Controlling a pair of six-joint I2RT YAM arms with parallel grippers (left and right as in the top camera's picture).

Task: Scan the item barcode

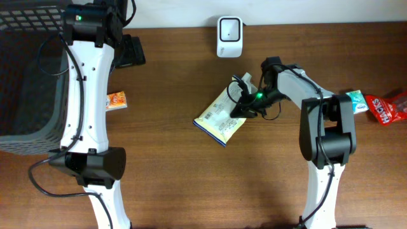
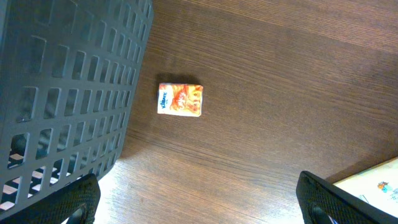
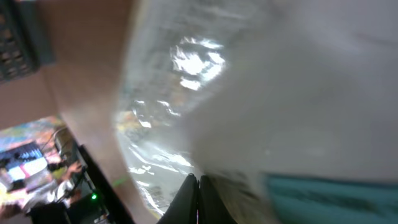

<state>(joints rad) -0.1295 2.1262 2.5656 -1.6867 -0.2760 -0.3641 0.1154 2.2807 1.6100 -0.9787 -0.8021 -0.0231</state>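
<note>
Overhead, the right gripper (image 1: 241, 102) is clamped on the pale yellow packet's (image 1: 219, 119) upper edge, near the white scanner (image 1: 229, 36) on the worktop (image 1: 191, 178). The left gripper (image 2: 199, 208) hangs spread wide above a small orange tissue pack (image 2: 180, 99) beside the grey basket (image 2: 62, 93).

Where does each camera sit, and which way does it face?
Overhead: above the table, facing down; both arms, scanner, packet.
Left wrist: facing down at tissue pack beside basket; open jaws at the lower corners.
Right wrist: pressed against the packet's clear film, jaws shut on it at bottom.
Shared: tissue pack, in overhead and left wrist.
</note>
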